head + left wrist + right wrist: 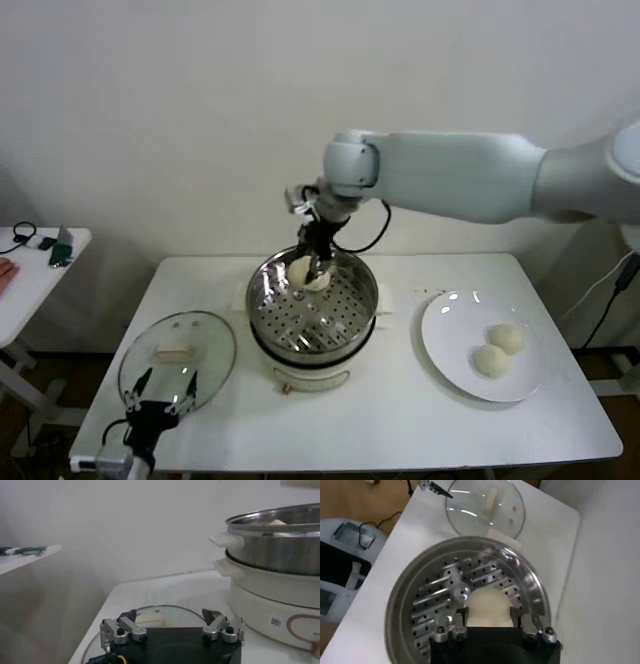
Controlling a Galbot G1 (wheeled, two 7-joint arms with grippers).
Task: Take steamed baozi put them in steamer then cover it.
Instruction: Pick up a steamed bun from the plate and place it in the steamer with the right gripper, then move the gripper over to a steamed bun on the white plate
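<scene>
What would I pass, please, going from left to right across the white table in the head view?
Left gripper, open over the glass cover → steamer, where the right gripper is shut on a baozi → white plate with two baozi.

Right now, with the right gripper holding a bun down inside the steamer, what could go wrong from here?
1. The right gripper grips a baozi near the steamer's far wall; releasing there could leave it leaning on the rim, so the cover might not seat.
2. The left gripper, open, waits at the cover's edge; an off-centre grab could slip.
</scene>
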